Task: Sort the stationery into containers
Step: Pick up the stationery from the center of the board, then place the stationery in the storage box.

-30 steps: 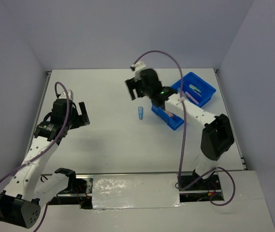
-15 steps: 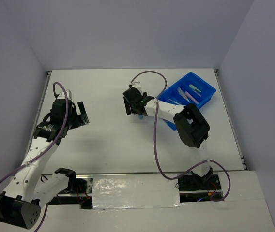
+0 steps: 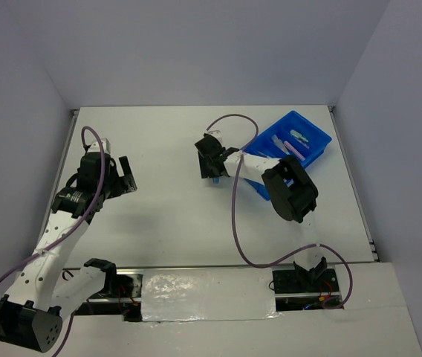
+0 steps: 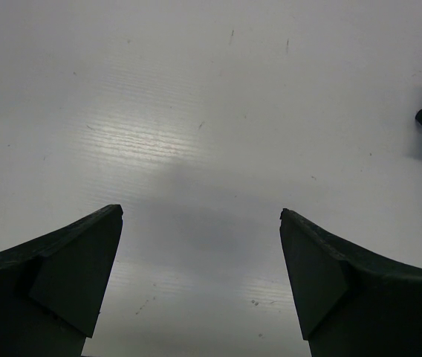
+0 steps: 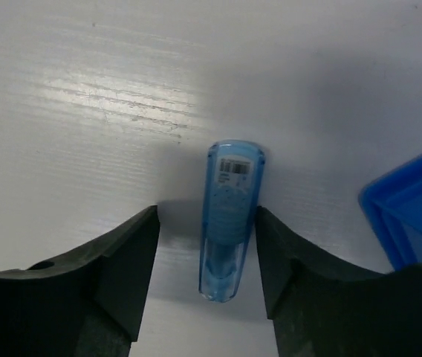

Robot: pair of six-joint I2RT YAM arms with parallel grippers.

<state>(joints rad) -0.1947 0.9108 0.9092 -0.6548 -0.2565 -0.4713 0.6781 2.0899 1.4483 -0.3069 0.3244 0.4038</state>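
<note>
1. Right gripper (image 5: 205, 230): partly open, down at the table, astride a light blue highlighter (image 5: 232, 216). No hold yet.
2. Right finger (image 5: 278, 253) touching or just beside the highlighter's side, can't tell which. Left finger (image 5: 133, 260) apart from it, with a strip of table showing between.
3. Highlighter: flat on the white table (image 5: 85, 89), lengthwise between the fingers. Barcode label on the end away from the wrist camera, clearer plastic at the end nearer the camera.
4. Just right of the highlighter in the right wrist view: corner of the blue tray (image 5: 411, 201), not touching highlighter or finger.
5. From the top view: right gripper (image 3: 211, 160) near the table's middle, bit of light blue (image 3: 215, 181) under it, just left of the blue tray's near-left end.
6. Blue tray (image 3: 316, 145): far right of the table, set at an angle, long compartments. Inside: a pink pen (image 3: 290, 149), a green one (image 3: 299, 136) and a lilac one (image 3: 278, 141). Near end of the tray hidden behind the right arm.
7. Left gripper (image 4: 200, 216): jaws spread wide, nothing between them, only bare table below.
8. From the top view: left gripper (image 3: 125, 177) on the left side of the table, well apart from highlighter and tray.
9. Right edge of the left wrist view: dark shape with a speck of light blue, too small to tell more.
</note>
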